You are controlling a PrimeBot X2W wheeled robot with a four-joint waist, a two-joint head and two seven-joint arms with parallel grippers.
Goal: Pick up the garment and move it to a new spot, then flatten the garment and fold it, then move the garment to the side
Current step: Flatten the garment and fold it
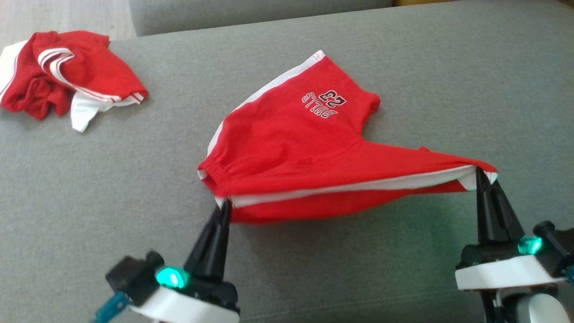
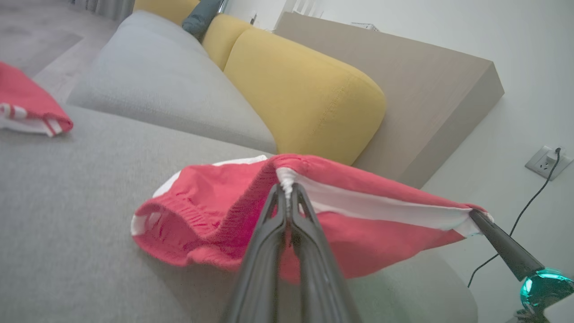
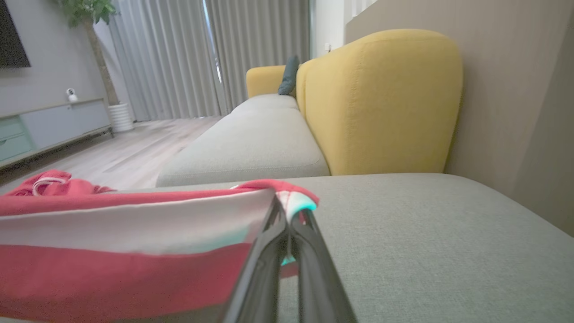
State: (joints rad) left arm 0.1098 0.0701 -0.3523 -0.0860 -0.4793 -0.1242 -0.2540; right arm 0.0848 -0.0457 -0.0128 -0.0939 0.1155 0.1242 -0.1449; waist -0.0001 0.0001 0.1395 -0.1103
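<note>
**Shorts held taut between both claws**

Head view: left claw (image 1: 225, 205) and right claw (image 1: 479, 172), both closed, pinch the near edge of the red shorts (image 1: 296, 143), stretched between them over the sofa (image 1: 89, 202).
Left wrist view: the claw bites the white stripe (image 2: 367, 204).
Right wrist view: the same at its corner.
Likely the flattening step; next, lower evenly, with tension.

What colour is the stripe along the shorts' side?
White; the stripe runs along the red shorts, clearest in the head view.

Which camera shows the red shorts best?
The head view: the red shorts show whole, stretched between the left claw and right claw. The left wrist view catches the waistband and white stripe; the right wrist view, a close stretch of the stripe edge.
</note>
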